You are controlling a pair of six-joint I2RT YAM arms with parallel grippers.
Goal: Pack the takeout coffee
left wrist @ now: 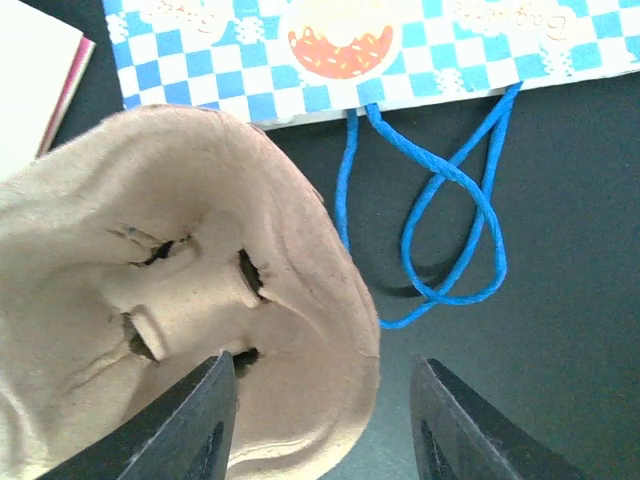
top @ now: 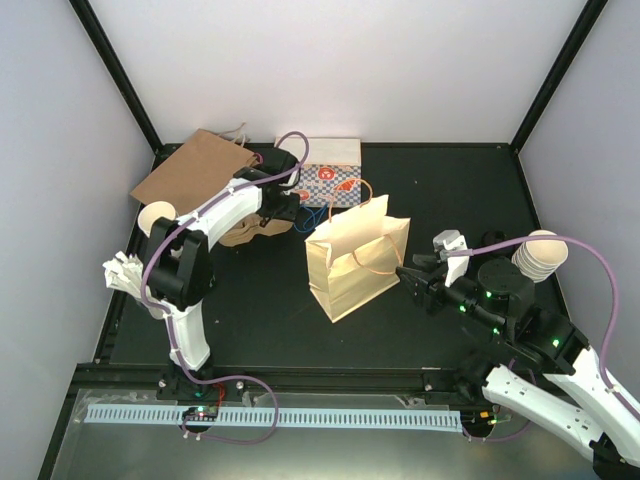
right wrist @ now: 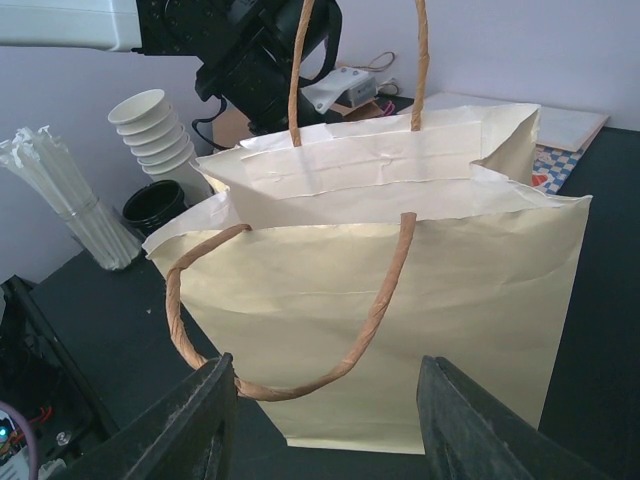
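The coffee cup shows in the top view. It should be light and squashy, so hold its sides softly. The left gripper [left wrist: 325, 410] is spread at the edge of the carrier [left wrist: 180, 250]. The right gripper [right wrist: 325, 420] is spread too, facing the bag [right wrist: 450, 300].

Right claw [right wrist: 325, 362] is sitting w/ fingers apart, nothing btwn them. Straight ahead & close, a cream paper bag [right wrist: 470, 300] is standing upright, mouth gaping open; its near brown handle [right wrist: 380, 300] is drooping down the front. Ahead-left, past the bag: cup stack [right wrist: 150, 135], black round item [right wrist: 155, 205] beside it, straw bundle [right wrist: 60, 190]. Other arm [right wrist: 250, 50] is hanging behind the bag.
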